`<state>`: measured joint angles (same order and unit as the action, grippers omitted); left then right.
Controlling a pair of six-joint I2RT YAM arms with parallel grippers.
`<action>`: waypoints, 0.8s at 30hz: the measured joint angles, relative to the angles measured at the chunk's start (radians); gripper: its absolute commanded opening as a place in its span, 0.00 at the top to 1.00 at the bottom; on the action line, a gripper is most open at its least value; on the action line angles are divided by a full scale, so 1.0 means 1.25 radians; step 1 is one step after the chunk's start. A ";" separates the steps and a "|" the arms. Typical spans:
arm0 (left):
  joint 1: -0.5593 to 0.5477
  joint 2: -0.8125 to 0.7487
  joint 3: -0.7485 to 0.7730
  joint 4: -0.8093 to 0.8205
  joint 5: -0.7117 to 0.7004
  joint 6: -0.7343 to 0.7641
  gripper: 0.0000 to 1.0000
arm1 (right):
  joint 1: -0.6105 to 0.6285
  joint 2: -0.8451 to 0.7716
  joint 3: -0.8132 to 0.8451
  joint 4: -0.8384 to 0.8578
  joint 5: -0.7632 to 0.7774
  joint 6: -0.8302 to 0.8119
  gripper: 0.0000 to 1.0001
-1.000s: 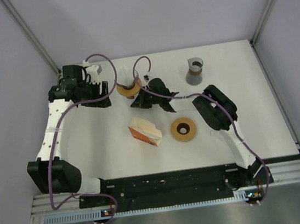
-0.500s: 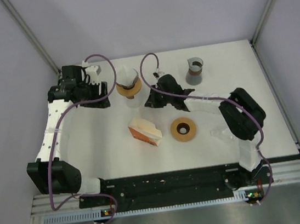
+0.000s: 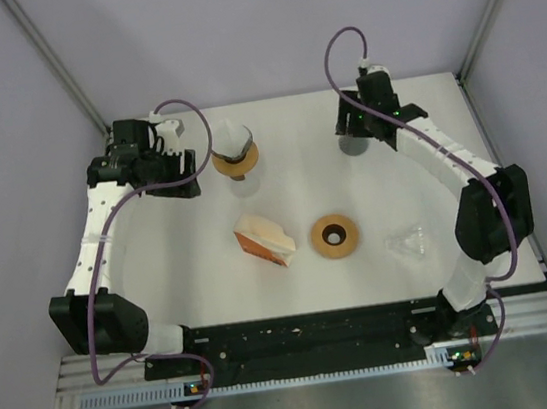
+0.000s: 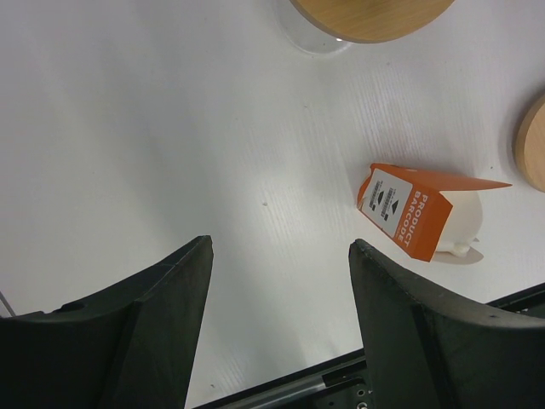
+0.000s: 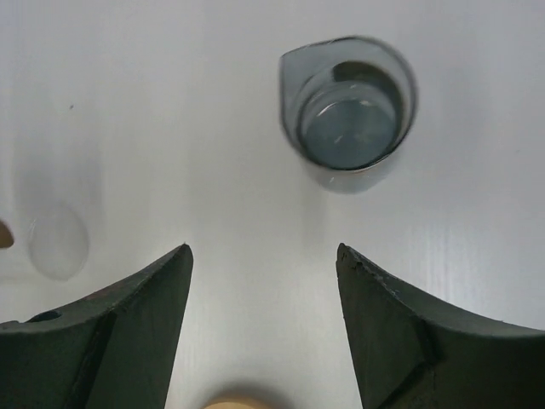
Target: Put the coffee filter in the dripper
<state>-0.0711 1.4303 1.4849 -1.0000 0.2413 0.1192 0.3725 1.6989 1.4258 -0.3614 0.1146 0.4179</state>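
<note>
Low in the top view, an orange carton [image 3: 265,242] is seen lying on its side on the white table [image 3: 162,280], just left of centre. A wooden ring [image 3: 334,236] lies just right of it, not touching. A clear glass piece [image 3: 409,242] is located further right.

Above centre, the dripper [image 3: 237,161] is positioned with its wooden collar. The coffee filter [image 3: 231,137] is seated in it, its white cone projecting upward.

The left gripper [image 4: 281,247] is held at upper left, beside the dripper, fingers spread, with nothing between them.

The right gripper [image 5: 264,251] is held at upper right, fingers apart and empty, over the table just beside a grey cup [image 5: 349,106].
</note>
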 measured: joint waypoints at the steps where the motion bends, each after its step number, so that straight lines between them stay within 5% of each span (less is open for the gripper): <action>1: 0.000 0.000 0.000 -0.001 -0.001 0.000 0.29 | -0.028 0.006 0.023 -0.026 0.011 -0.009 0.31; 7: 0.000 0.000 0.000 -0.004 -0.018 0.000 0.29 | -0.117 0.098 0.159 -0.093 0.055 -0.043 0.36; 16: 0.003 0.000 0.000 -0.006 -0.037 0.005 0.29 | -0.121 0.265 0.317 -0.173 0.095 -0.089 0.52; 24: 0.004 0.000 0.000 -0.011 -0.039 0.006 0.29 | -0.122 0.316 0.364 -0.221 0.135 -0.129 0.98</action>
<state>-0.0662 1.4303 1.4853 -1.0138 0.1928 0.1265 0.2203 2.0937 1.8809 -0.6376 0.2829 0.2562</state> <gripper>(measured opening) 0.711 0.177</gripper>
